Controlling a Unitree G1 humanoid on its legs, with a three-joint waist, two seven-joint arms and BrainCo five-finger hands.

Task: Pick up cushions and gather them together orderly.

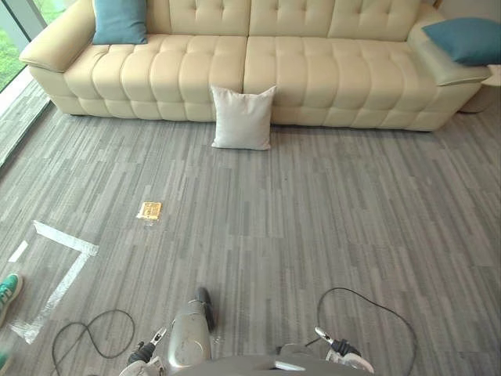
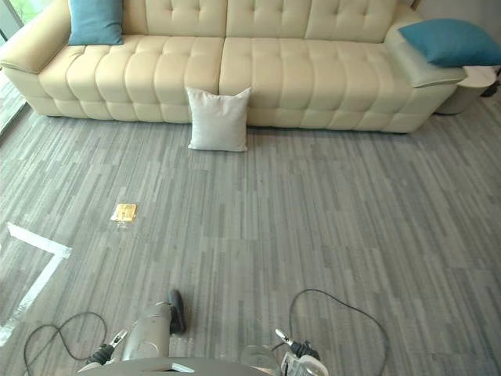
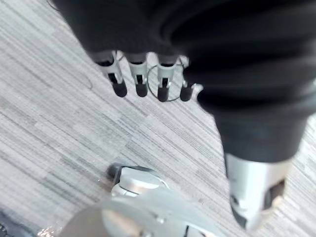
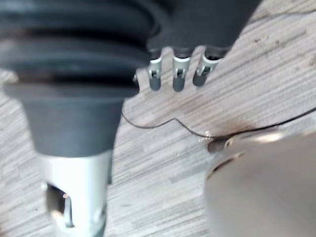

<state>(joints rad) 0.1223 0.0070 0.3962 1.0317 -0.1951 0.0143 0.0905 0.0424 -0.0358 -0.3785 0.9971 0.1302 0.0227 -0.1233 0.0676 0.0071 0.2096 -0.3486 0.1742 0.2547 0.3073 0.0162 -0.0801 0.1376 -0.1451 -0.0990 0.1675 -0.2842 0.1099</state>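
White cushion: upright on the grey plank floor, leaning against the sofa front near its middle; not yet picked up.
Left teal cushion: propped against the sofa's back at the left end.
Right teal cushion: lying on the right armrest, well apart from the other two.
Sofa: cream, tufted; the likely gathering place.
Left hand: fingers straight, apart, empty, hanging above the floor.
Right hand: likewise relaxed, holding nothing.
Brass floor plate: set flush in the floor, unrelated to the task.
Stage: judged approach; cushions scattered, none in reach.

No readable text, label, number or sign. Small gold plate on the floor before the sofa: too small to read.
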